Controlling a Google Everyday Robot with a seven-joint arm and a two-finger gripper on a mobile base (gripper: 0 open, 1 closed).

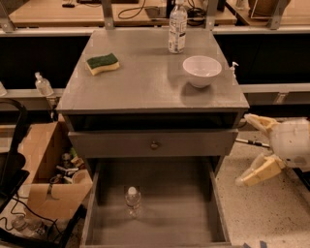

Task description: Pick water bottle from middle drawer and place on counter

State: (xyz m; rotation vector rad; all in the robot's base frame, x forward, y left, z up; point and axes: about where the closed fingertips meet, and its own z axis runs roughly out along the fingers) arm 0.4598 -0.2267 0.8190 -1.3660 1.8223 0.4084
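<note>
A grey drawer cabinet seen from above and in front, with its middle drawer (186,215) pulled out toward the viewer. The water bottle (133,201), small, clear and white-capped, stands upright on the drawer's bare grey floor, left of centre and apart from all four walls. Above the back of the open drawer sits a closed drawer front (111,144) with a small round knob (154,144).

The gripper (243,150) hangs to the right of the cabinet, outside the drawer, at about the height of the closed drawer front. Its two tan fingers (259,170) are spread wide and hold nothing, their tips pointing left toward the cabinet. The drawer's low right wall and the cabinet's right front corner lie between the gripper and the water bottle, which is well apart from it.

On the counter (145,87) lie three things: a yellow sponge (102,63) with a green top near the left edge, a white bowl (202,70) near the right edge, and a taller clear bottle (177,26) with a white printed label standing upright at the back, behind the bowl.

Left of the cabinet, an open cardboard box (41,150) holds a clutter of small items, with a black frame (14,145) beside it. A small pump bottle (43,84) stands on a ledge farther back on the left. A tan wooden desk (53,12) runs behind the cabinet. A speckled floor (264,215) shows under the gripper
</note>
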